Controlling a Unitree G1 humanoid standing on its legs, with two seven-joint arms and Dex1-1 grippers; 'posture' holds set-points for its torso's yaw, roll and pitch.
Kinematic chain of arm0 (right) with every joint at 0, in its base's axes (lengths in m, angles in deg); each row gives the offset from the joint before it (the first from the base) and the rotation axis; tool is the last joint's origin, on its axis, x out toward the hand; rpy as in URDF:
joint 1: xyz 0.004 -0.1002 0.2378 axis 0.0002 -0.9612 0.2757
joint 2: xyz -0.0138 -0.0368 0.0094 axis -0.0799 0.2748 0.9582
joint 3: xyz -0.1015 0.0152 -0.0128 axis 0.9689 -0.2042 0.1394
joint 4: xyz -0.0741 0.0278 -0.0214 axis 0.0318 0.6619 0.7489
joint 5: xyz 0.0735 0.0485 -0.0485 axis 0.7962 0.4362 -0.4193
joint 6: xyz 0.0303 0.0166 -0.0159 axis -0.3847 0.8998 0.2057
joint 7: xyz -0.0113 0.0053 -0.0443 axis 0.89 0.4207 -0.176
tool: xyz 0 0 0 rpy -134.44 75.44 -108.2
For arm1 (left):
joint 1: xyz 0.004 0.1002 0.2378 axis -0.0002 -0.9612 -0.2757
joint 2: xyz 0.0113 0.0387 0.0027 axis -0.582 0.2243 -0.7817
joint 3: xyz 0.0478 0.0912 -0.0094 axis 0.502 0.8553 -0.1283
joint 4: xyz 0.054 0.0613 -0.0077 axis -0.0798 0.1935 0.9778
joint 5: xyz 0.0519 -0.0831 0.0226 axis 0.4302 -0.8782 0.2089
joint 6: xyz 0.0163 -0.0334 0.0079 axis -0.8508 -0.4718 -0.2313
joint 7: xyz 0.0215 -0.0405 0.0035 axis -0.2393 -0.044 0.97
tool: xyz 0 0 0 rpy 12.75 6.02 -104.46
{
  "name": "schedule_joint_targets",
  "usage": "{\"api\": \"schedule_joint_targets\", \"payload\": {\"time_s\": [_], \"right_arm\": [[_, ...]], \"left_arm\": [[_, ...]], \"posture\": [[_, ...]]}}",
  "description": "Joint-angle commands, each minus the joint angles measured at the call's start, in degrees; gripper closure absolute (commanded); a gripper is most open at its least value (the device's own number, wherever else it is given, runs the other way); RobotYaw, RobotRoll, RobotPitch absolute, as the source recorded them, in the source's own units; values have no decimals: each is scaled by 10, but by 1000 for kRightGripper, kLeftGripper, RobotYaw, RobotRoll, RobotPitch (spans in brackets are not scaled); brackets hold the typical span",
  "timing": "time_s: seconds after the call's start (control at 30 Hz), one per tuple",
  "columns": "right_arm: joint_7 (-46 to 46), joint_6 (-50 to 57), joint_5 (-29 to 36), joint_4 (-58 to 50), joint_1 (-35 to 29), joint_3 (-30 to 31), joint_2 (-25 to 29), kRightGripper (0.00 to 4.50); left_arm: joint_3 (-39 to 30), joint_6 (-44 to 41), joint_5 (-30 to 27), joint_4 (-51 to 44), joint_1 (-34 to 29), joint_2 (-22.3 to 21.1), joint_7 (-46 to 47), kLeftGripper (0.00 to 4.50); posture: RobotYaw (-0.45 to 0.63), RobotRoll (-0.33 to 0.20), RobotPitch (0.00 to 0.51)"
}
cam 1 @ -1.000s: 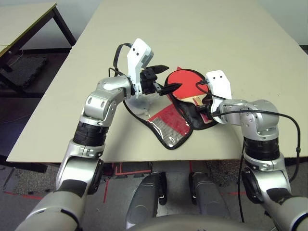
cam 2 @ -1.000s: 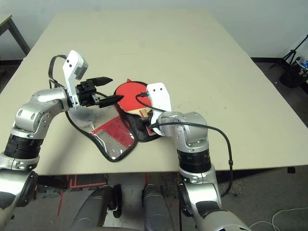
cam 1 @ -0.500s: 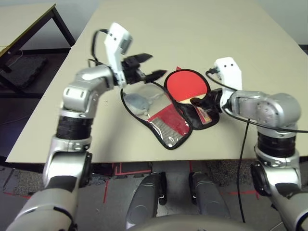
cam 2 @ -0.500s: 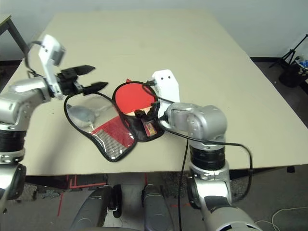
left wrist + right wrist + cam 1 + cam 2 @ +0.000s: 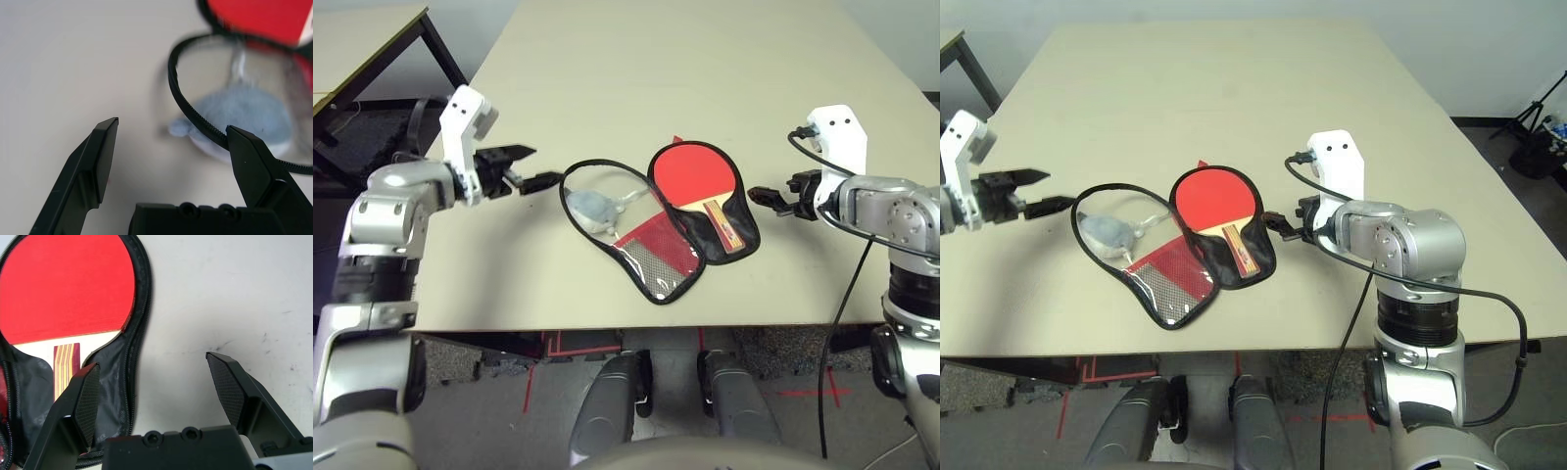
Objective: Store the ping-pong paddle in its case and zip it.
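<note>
Paddle (image 5: 695, 176) lies face up inside the opened case (image 5: 651, 220), near the front edge of the beige table (image 5: 705, 69). Its round red face fills the upper half of the case's right-hand shell and its striped wooden handle runs down over the black lining toward the narrow end. The case is spread wide like a book: the right shell carries the paddle, while the left flap lies flat on the table with its clear panel up and a red mesh patch lower down. Under that clear panel sits a small blue-grey and white plush toy. The black zipper edge runs all round both halves, unzipped.

Both arms are held out to the sides, clear of the case. The left end effector (image 5: 530, 168) hovers just off the left flap, its two black fingers spread apart with nothing between them; from its wrist camera the zipper rim crosses just beyond one fingertip (image 5: 244, 147). The right end effector (image 5: 766, 199) hangs just beside the right shell, pointing toward it, fingers likewise spread wide and empty. A second, darker table (image 5: 372, 29) stands off at the far left.
</note>
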Motion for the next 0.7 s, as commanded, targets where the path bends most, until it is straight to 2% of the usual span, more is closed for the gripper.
{"api": "schedule_joint_targets", "payload": {"time_s": [0.03,0.2,0.37,0.6,0.7], "right_arm": [[1,-6,-4,2,-8,-7,4,33],[-1,-4,-5,0,-8,-9,1,33],[-3,-4,-8,1,-9,-11,0,33],[-6,-3,-8,0,-11,-12,-5,33],[-7,-3,-8,1,-10,-12,-7,33]], "left_arm": [[23,8,17,-26,-19,-2,-7,0],[36,-15,9,-70,-25,13,-9,0],[36,-28,7,-83,-15,10,-15,0],[-18,-14,-3,-3,58,15,13,0],[-32,-6,-3,32,77,4,7,0]], "posture": [[-39,0,148],[-45,0,152],[-48,0,157],[-44,0,162],[-42,0,163]]}}
